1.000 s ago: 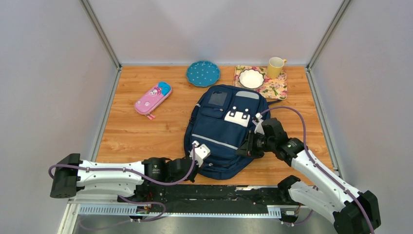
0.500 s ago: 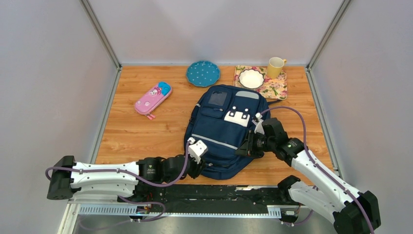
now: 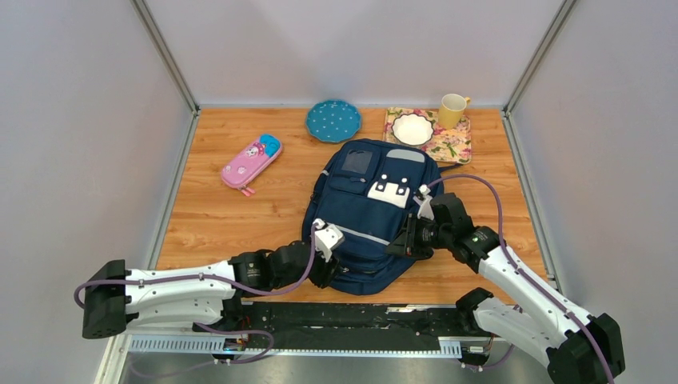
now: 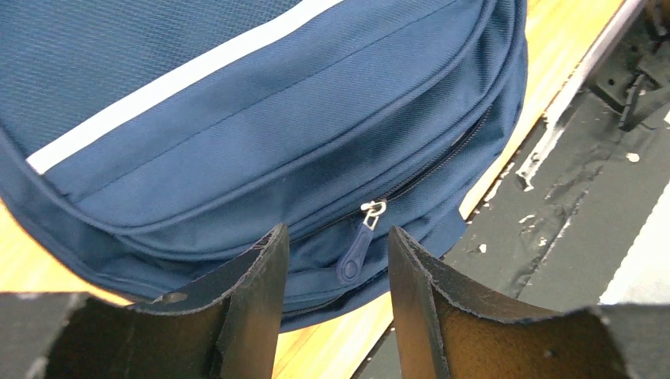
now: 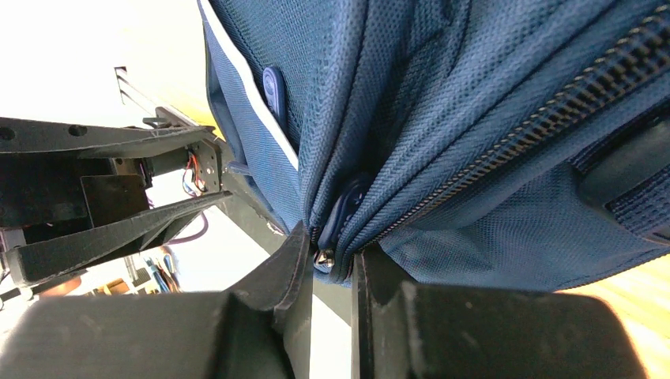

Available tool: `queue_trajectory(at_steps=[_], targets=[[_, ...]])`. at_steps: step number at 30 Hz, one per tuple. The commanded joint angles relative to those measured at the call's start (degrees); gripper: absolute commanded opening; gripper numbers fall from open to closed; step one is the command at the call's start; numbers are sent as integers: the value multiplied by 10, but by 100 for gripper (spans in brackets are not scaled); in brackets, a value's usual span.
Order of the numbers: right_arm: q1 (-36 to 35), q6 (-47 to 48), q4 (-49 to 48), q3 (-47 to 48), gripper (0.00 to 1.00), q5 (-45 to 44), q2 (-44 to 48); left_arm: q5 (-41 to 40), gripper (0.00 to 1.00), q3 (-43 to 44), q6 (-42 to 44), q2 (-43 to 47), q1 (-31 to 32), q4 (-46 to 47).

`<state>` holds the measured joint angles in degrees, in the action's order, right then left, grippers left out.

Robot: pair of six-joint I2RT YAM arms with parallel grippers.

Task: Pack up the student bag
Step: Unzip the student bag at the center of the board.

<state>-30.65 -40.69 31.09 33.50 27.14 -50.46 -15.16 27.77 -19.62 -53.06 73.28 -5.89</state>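
The left hand [image 4: 335, 234], fingers spread, is straddling a dark blue zipper pull [image 4: 354, 251] on the near edge of the large navy blue fabric backpack [image 3: 364, 212], having crept farther over it than a second ago. The right hand [image 5: 332, 246] is staying pinched on a navy pull tab [image 5: 341, 212] at the backpack's right side. The backpack is lying flat mid-counter [image 3: 232, 224], with a pink oblong pencil case [image 3: 251, 162] well apart on its left.

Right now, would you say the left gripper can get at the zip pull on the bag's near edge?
Probably yes: the zip pull lies uncovered on the student bag, framed by the open left gripper.
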Motion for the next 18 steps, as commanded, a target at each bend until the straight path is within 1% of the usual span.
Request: queue_trajectory(at_steps=[1, 7, 15, 16, 18], targets=[[-5, 10, -37, 23, 0, 43, 13, 101, 56, -12, -15, -6, -33, 47], [-5, 11, -34, 25, 0, 43, 13, 162, 56, -7, -31, -33, -48, 40], [-5, 13, -36, 27, 0, 46, 10, 180, 55, -3, -50, -59, -58, 34], [-5, 13, -36, 26, 0, 46, 11, 179, 54, -3, -52, -64, -58, 35], [-5, 13, -37, 27, 0, 46, 11, 178, 48, -2, -52, -69, -58, 41]])
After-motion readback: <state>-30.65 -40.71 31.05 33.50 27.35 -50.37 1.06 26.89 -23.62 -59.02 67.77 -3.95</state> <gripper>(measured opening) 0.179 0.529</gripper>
